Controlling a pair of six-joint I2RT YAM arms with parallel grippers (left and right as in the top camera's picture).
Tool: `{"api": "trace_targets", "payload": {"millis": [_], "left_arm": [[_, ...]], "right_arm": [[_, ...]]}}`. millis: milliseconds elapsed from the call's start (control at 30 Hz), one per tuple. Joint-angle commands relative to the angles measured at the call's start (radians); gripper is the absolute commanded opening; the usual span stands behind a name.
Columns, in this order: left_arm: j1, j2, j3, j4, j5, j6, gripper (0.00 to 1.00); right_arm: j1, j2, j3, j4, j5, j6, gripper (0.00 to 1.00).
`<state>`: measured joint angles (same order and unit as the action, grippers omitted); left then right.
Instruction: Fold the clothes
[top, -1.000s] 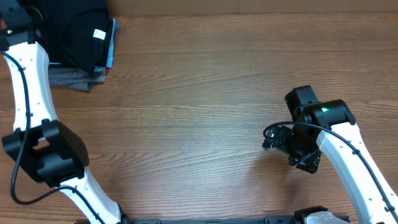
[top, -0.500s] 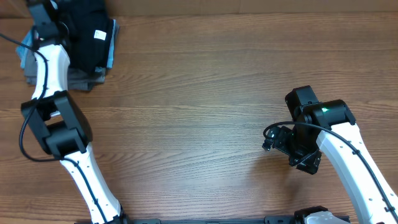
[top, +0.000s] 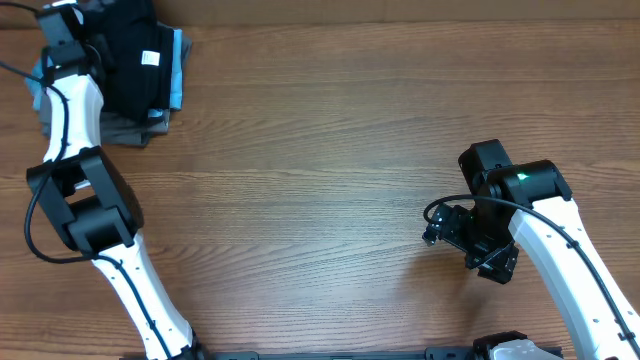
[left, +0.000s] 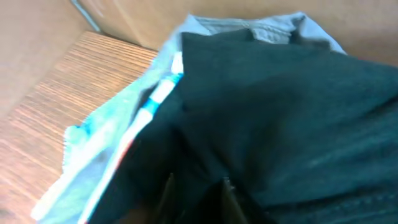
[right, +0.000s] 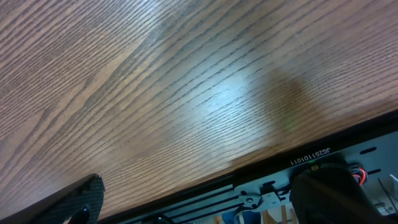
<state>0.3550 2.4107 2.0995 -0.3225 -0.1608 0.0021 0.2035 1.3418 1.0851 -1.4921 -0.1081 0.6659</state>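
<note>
Black T-shirt lies folded right under and ahead of the left gripper, whose jaws I cannot tell are parted or pinching the cloth. A light blue shirt peeks out to its left, with grey garments underneath. A second ago this arm was higher up at the shirt and has since come down over it, so folding looks about finished, while the right gripper, wide open and empty, has not moved.

Only legible txt: white serial no., approx. JG251101011, on black frame.
</note>
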Motion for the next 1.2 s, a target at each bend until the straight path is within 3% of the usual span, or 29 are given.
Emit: {"api": "trace_targets", "payload": {"millis": [0,67,133,167,267,533,733,1167], "left_arm": [[0.03,-0.121,-0.013,-0.005,-0.023,-0.019,0.51],[0.03,-0.184,-0.013,-0.005,0.008,-0.038,0.64],[0.03,-0.245,-0.013,-0.01,0.02,-0.057,0.96],[0.03,-0.277,-0.013,-0.018,0.028,-0.064,1.0],[0.03,-0.359,-0.013,-0.052,0.066,-0.097,1.0],[0.028,-0.612,-0.013,-0.279,0.544,-0.256,1.0],[0.021,-0.772,-0.013,-0.42,0.948,-0.272,1.0],[-0.194,-1.11,-0.08,-0.911,0.83,-0.096,1.0]], "right_arm": [[-0.003,-0.014,0.022,-0.003,-0.005,0.02,1.0],[-0.003,-0.014,0.022,-0.001,-0.005,0.019,1.0],[-0.003,-0.014,0.022,0.002,-0.005,0.019,1.0],[-0.003,-0.014,0.022,0.002,-0.005,0.019,1.0],[-0.003,-0.014,0.022,0.006,-0.005,0.019,1.0],[-0.003,-0.108,0.139,0.055,-0.005,0.011,1.0],[-0.003,-0.288,0.266,0.024,0.001,-0.011,1.0],[-0.003,-0.83,0.238,-0.089,0.086,0.005,1.0]]}}
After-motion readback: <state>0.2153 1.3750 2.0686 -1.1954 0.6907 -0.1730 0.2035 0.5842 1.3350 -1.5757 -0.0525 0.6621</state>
